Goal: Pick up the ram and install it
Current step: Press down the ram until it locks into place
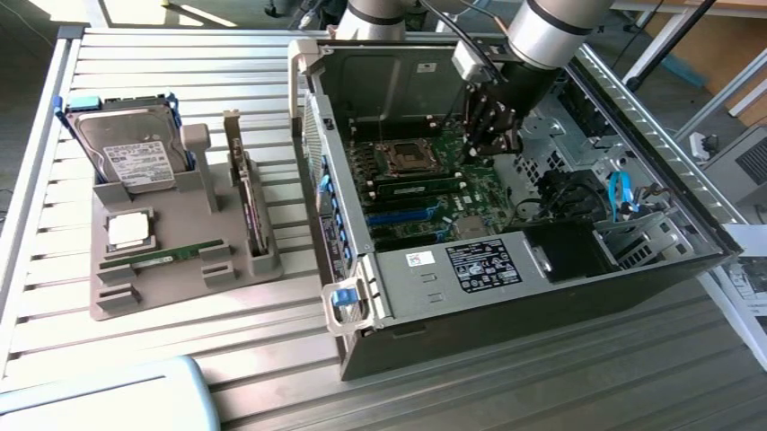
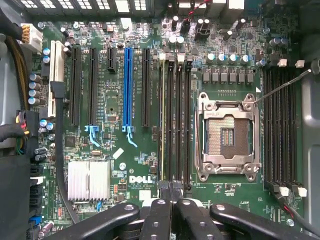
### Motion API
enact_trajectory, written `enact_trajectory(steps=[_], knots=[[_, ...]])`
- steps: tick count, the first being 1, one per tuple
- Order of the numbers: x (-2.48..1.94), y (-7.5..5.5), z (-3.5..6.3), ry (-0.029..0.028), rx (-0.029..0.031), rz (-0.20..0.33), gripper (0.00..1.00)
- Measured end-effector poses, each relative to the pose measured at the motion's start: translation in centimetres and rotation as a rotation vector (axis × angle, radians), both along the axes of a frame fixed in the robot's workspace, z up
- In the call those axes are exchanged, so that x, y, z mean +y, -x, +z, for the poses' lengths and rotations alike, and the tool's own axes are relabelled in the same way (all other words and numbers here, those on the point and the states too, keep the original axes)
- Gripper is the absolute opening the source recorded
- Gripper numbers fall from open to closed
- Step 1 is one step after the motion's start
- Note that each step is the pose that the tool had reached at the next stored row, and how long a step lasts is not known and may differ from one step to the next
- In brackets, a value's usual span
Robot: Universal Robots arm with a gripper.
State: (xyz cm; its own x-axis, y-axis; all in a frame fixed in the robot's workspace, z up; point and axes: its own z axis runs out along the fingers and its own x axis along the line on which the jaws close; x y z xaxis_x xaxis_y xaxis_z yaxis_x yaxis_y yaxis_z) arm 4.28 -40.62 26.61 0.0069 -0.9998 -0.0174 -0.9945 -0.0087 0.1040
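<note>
Black, rounded claw fingers of glossy plastic with small screw heads sat pressed together, with no gap and nothing visibly clamped between them. Their tips hung over one end of the bank of memory slots; whether they touched the board could not be told.

In the exterior view the claw reached down into the open steel computer case, above the green motherboard.

The ram stood on edge in the outermost slot of that bank, a thin pale-green strip. Its long axis ran parallel to the dark empty slots and the blue expansion slot. One end lay just by the claw tips. In the exterior view it showed as a narrow green bar below the square metal-framed processor socket.

A finned aluminium heatsink sat apart on the board.

On the slatted metal counter, a grey moulded tray held a hard drive, a square silver processor, an upright expansion card and a second green memory stick standing on edge.
</note>
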Motion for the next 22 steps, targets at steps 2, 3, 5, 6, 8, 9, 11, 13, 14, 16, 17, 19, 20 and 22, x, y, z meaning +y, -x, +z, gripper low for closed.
enact_trajectory(steps=[2, 3, 5, 6, 8, 9, 11, 13, 14, 16, 17, 19, 20, 22], knots=[[0.0, 0.0, -0.14, -0.0001, 0.0001, 0.0, 0.13], [0.0, 0.0, -0.28, 0.0002, 0.0003, 0.0, 0.13], [0.0, 0.0, -0.66, 0.0001, 0.0014, 0.0, 0.13], [0.0, 0.0, -0.82, 0.0001, 0.0015, 0.0, 0.13], [0.0, 0.0, -1.28, 0.0002, 0.0018, 0.0, 0.13], [0.0, 0.0, -1.58, -0.0001, 0.002, 0.0, 0.13], [0.0, 0.0, -1.94, -0.0004, 0.002, 0.0, 0.13], [0.0, 0.0, -2.33, -0.0006, 0.0021, 0.0, 0.13], [0.0, 0.0, -2.57, -0.001, 0.002, 0.0, 0.13], [0.0, 0.0, -2.92, -0.0014, 0.0021, 0.0, 0.13], [0.0, 0.0, -3.11, -0.0018, 0.0023, 0.0, 0.13], [-0.01, 0.0, -3.56, -0.0031, 0.0026, 0.0, 0.13], [-0.02, 0.0, -3.77, -0.0046, 0.0026, 0.0, 0.13], [0.03, 0.0, -3.53, -0.0097, 0.0017, 0.0, 0.13]])
